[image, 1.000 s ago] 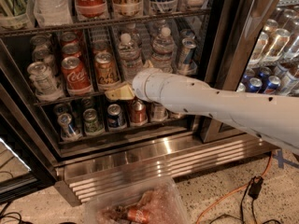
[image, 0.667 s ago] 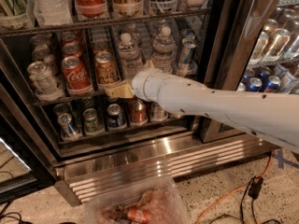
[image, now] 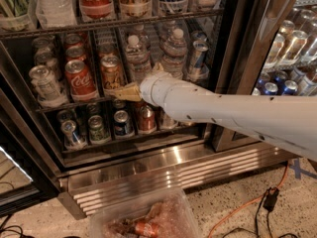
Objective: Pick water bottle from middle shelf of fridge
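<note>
The fridge [image: 163, 168] stands open before me. Its middle shelf [image: 74, 103] holds two clear water bottles with white caps: one [image: 134, 54] in the centre lane, another [image: 174, 51] just to its right. My gripper [image: 137, 78] reaches in from the right on a white arm, at the front of the shelf, by the base of the centre water bottle. Its yellowish fingers [image: 126, 91] are spread apart, one low to the bottle's left and one at its right side. It holds nothing.
Red cola cans [image: 79, 78] and an orange can [image: 111, 72] fill the lanes to the left, a blue can [image: 198, 57] stands to the right. Cans line the lower shelf [image: 121, 124]. A clear bin [image: 148, 217] and an orange cable [image: 237, 213] lie on the floor. The dark door frame [image: 246, 58] stands to the right.
The gripper and arm have crept slightly toward the centre water bottle. Nothing else has moved.
</note>
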`<state>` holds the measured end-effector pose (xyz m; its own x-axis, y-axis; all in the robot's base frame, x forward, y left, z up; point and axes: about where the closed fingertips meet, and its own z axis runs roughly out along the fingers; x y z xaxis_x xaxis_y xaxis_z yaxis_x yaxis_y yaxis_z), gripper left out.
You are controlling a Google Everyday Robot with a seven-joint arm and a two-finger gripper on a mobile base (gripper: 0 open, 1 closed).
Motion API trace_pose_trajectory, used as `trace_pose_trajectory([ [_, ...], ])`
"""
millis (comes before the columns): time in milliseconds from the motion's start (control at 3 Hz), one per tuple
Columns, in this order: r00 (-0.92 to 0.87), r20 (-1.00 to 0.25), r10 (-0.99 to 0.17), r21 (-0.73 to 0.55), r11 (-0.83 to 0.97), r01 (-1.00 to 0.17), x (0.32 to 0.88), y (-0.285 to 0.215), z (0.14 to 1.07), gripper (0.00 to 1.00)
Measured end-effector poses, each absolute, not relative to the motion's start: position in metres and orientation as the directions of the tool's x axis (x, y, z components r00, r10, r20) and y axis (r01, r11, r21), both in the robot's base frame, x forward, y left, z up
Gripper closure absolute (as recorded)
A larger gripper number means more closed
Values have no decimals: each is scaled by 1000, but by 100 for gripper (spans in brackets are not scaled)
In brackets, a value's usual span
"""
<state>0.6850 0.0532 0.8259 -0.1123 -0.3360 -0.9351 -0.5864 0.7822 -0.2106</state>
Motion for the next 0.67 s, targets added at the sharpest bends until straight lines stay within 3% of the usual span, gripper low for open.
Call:
trace_pose_trajectory([
  [667,-108,-937,-332,-219,800,-559,690,51,828,27],
])
